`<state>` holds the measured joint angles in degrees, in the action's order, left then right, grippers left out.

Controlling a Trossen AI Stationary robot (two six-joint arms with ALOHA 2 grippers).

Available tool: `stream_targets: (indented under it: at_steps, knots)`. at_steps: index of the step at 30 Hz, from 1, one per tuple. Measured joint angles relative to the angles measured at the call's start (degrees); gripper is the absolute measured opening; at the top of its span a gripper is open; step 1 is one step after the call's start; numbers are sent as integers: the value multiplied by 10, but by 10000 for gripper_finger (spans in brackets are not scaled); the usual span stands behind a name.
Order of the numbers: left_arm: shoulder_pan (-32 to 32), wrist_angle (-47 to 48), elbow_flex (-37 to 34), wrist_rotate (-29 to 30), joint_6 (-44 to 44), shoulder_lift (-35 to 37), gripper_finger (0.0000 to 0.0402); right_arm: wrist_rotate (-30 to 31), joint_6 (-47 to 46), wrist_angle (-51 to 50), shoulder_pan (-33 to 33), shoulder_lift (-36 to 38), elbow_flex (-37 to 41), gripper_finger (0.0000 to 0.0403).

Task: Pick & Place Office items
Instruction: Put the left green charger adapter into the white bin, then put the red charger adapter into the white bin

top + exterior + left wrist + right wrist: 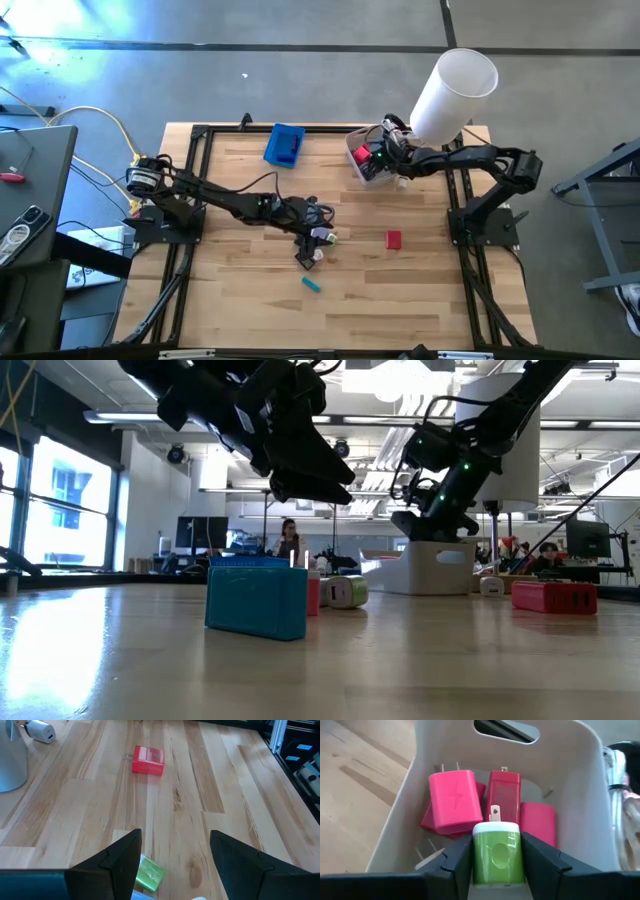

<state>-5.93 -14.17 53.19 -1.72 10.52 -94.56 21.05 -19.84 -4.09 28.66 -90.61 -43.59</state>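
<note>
Green charger [497, 851], nearest the lens, pinched by its smooth flat sides in right gripper [497, 862] over bin [580, 780], upper right of table; light, rigid, likely slippery. Left gripper [175, 857] agape, empty, mid-table.

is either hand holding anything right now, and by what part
The right hand pinches a green charger by its two sides, prongs forward, over the white bin. The left hand is open, holding nothing.

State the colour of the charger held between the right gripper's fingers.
Green with a white top; the charger sits in the right gripper over the bin. Right wrist view shows it best.
</note>
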Motion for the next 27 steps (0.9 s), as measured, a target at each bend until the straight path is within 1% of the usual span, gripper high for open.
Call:
stream_targets:
  at_steps: [5,11,14,17,23,27]
  knots:
    - [-4,0,0,0,0,0,228,-10,0,1,0,0,0,145]
    - [-10,0,0,0,0,0,228,-50,6,2,0,0,0,146]
    - [-10,0,0,0,-2,0,228,-61,7,3,0,0,0,152]
    - [-10,0,0,0,-2,0,228,-62,6,3,0,1,0,173]
    - [-10,0,0,0,-1,0,228,-62,7,5,0,1,0,234]
    - [-10,0,0,0,-1,0,228,-61,19,13,0,1,0,257]
